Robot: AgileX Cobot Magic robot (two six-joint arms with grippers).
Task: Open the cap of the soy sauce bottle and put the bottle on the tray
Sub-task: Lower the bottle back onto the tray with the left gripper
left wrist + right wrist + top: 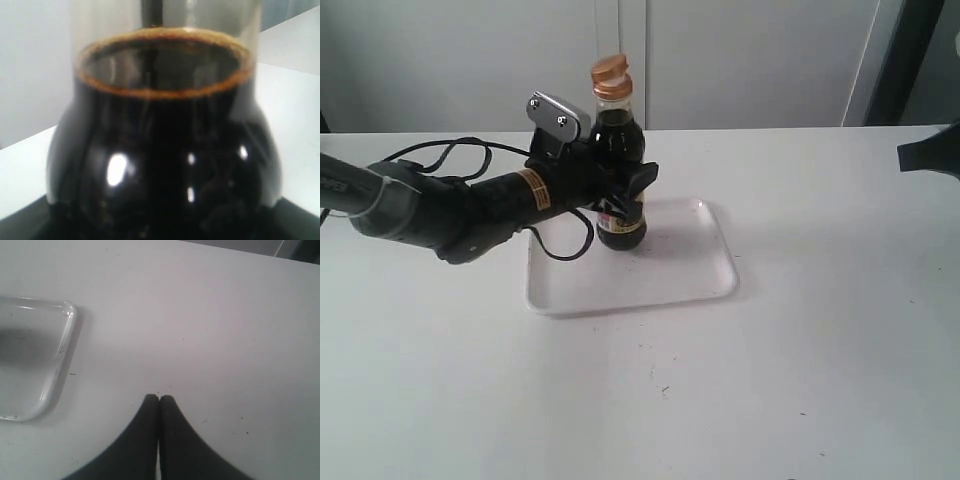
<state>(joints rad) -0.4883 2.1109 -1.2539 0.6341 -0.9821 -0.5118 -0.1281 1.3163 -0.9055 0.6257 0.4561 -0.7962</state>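
The left gripper (632, 192) is squeezing the soy sauce bottle (618, 165) around its belly, keeping it standing up on the tray (700, 280) near the table's far edge. The cap (611, 76) is sitting on top. The right gripper (159, 399) is pinched closed, holding nothing, by the right edge.

— Where's the left arm?
— Stretched out low from the left, its left tool (620, 190) clamped around the soy sauce bottle (618, 165), one finger on each side of the body.
— And the right tool (159, 399)?
— Off at the right edge, fingertips pressed together, gripping nothing, above the table (225, 340).
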